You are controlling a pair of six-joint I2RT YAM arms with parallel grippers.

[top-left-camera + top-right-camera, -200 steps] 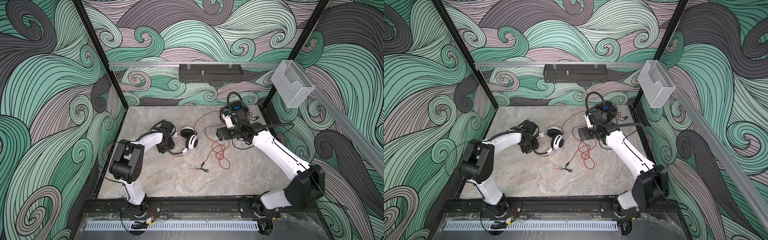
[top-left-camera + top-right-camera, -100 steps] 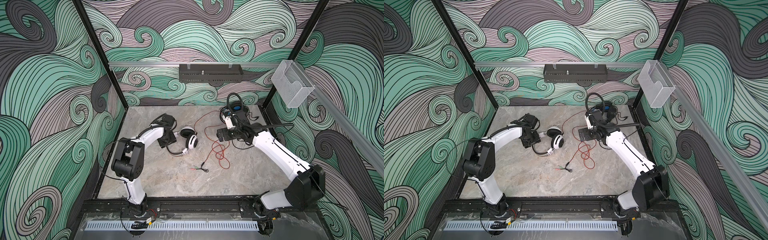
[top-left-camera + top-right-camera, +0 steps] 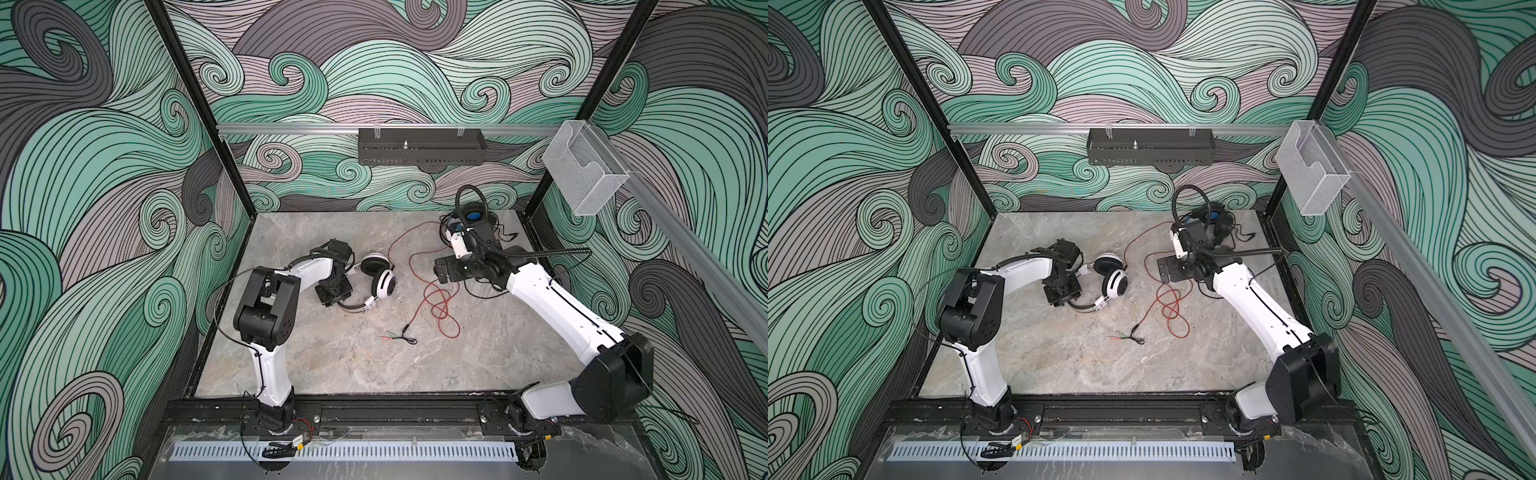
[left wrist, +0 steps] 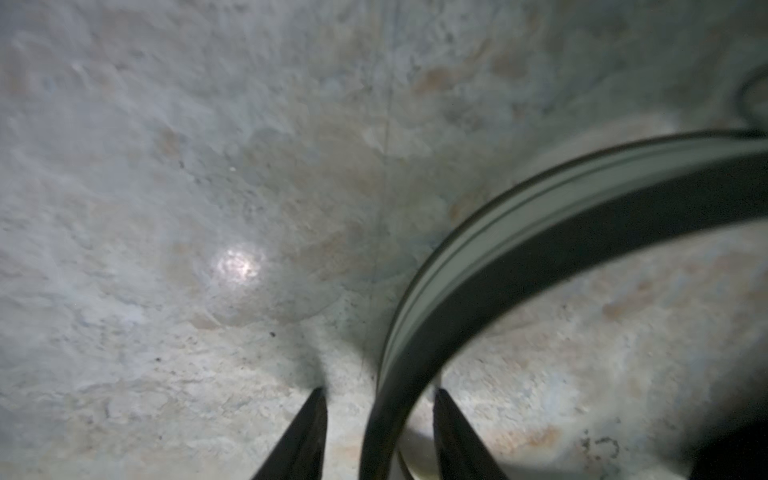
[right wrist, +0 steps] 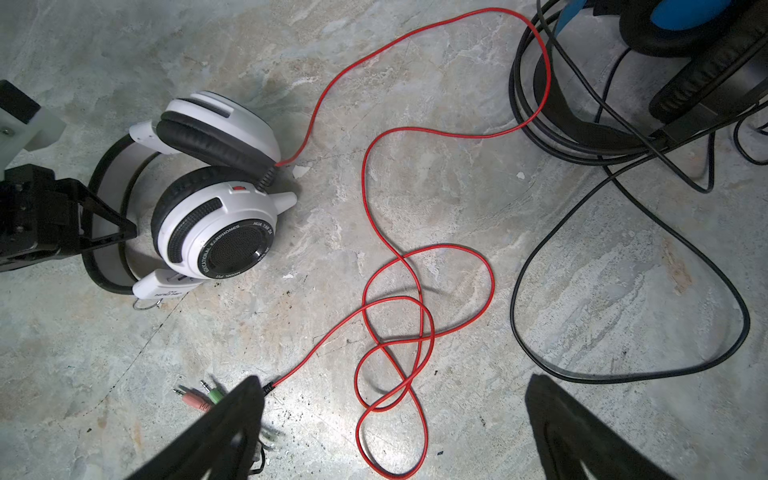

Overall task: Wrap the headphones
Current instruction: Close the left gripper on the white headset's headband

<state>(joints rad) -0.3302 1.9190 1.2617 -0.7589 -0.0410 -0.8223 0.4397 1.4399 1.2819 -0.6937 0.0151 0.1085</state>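
The marbled grey tabletop [image 3: 332, 365] carries two sets. The black headphones [image 3: 473, 216] with blue lining sit at the far right corner amid their own black cord, and the white headphones [image 3: 384, 284] lie left of centre, cups close together. The left pincer [image 4: 378, 395] is down at the white set, jaws partly open and astride the headband [image 4: 540, 232] with a gap showing on at least one side, so nothing looks clamped. The right pincer [image 5: 395, 379] hangs over the loose cord, jaws spread wide and empty. The step in hand seems to be pinning the white set so its cord can be wound. It should go best if the left jaws close squarely on the band, not its edge, while the right takes the cord near the cup rather than at the tangle. The cups are white shells with black pads and a dark grille. The thin red cord [image 5: 363, 187] leaves one cup, reaches across the black set's cord, doubles back into crossing loops and ends in small pink and green plugs [image 5: 199, 395].
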